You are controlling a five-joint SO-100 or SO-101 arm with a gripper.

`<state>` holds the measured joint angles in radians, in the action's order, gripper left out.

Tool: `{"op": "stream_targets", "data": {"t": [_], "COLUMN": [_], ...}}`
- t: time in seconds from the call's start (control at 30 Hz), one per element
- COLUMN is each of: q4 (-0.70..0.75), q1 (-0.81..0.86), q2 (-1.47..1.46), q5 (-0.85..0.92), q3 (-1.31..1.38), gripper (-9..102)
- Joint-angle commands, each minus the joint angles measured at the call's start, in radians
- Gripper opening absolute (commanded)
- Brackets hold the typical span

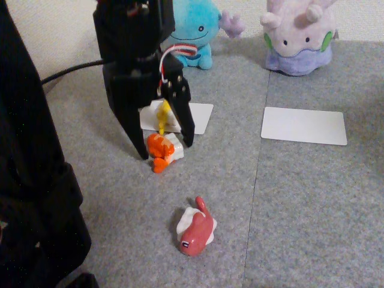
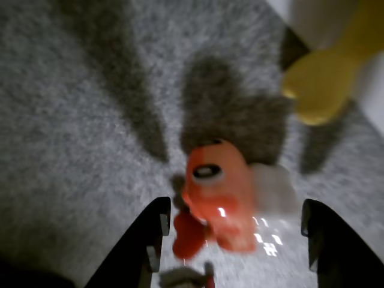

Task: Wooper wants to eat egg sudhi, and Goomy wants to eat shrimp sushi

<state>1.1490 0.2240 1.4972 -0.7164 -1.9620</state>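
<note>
Fingers (image 1: 167, 150) spread, straddling shrimp sushi (image 1: 161, 150).

Open gripper (image 1: 167, 148) astride shrimp sushi (image 1: 161, 150), carpet (image 1: 300, 204).

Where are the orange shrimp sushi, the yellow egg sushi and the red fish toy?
shrimp sushi (image 1: 158, 146): fixed view, on its orange topping, between the open fingers.
egg sushi (image 1: 163, 114): fixed view, on its yellow topping, over the white card.
red fish toy (image 1: 197, 233): fixed view, on its red body.
</note>
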Motion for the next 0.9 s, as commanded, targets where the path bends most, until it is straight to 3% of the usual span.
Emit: {"op": "stream_targets", "data": {"t": [0.0,0.23,0.63,0.87], "q4": [-0.054,-0.098,-0.098,-0.100], "q1": [-0.012,-0.011,0.000,0.028], "q2": [0.005,0.006,0.020,0.028], "q5": [0.006,0.006,-0.008,-0.015], "q3": [-0.031,-0.069,-0.060,-0.052], "gripper": [26,25,6,5]}}
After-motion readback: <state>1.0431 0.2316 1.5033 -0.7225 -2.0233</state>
